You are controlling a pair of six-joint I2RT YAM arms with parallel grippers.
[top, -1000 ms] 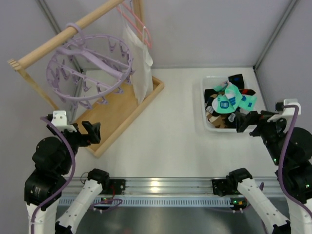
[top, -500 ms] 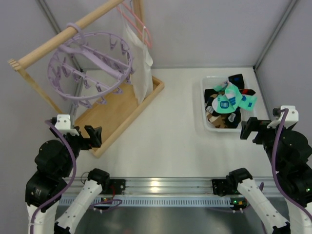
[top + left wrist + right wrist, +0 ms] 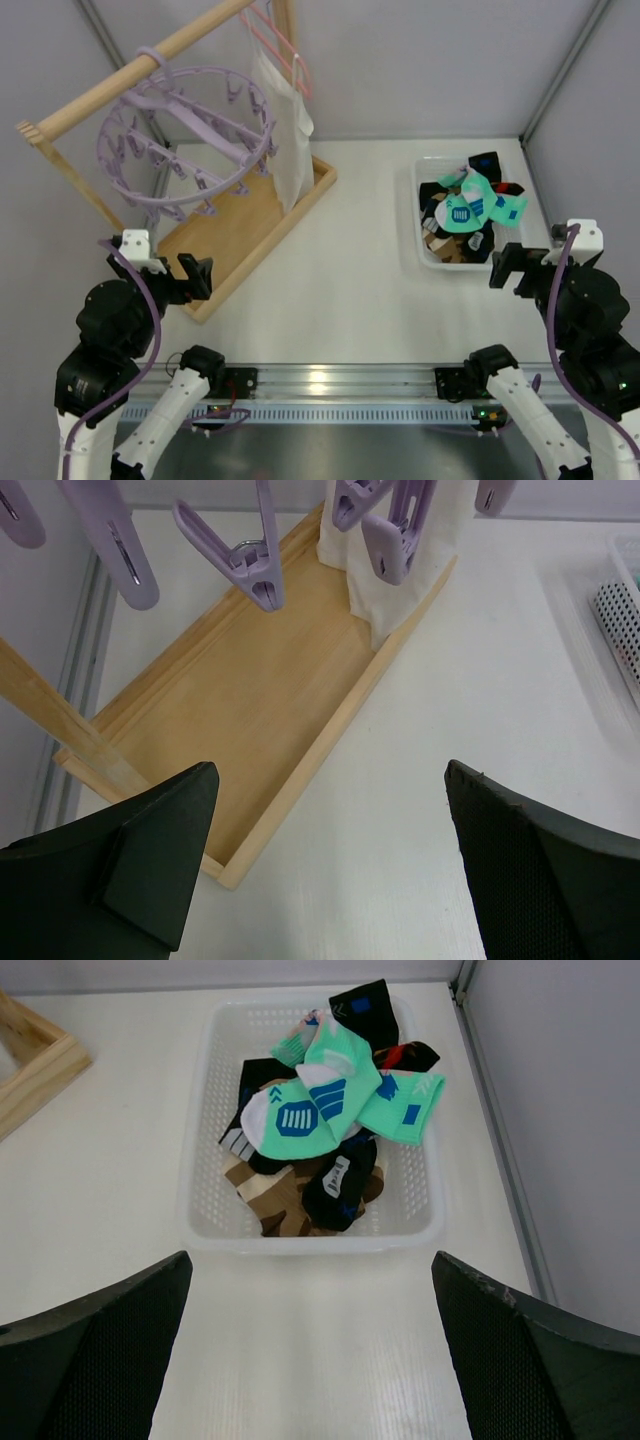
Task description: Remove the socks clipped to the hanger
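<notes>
The lavender hanger (image 3: 185, 140) hangs by its hook from a wooden bar at the back left. I see no sock on its clips (image 3: 250, 565). The socks (image 3: 468, 208), mint-green, black and brown patterned, lie heaped in a white basket (image 3: 420, 215) at the right; they also show in the right wrist view (image 3: 320, 1125). My left gripper (image 3: 195, 278) is open and empty, below the hanger, by the near corner of the wooden tray; the left wrist view (image 3: 328, 780) shows it wide open. My right gripper (image 3: 505, 268) is open and empty, just in front of the basket (image 3: 310, 1242), as the right wrist view (image 3: 310, 1265) also shows.
The wooden rack has a tray base (image 3: 245, 230) and a slanted bar (image 3: 150, 62). A large white cloth (image 3: 285, 130) hangs from a thin pink hanger (image 3: 285, 45) on the same bar. Grey walls stand at the left, back and right.
Both arms have drawn back a little toward the near edge, the right gripper moving away from the basket. The hanger has swung slightly. Both grippers stay open.
</notes>
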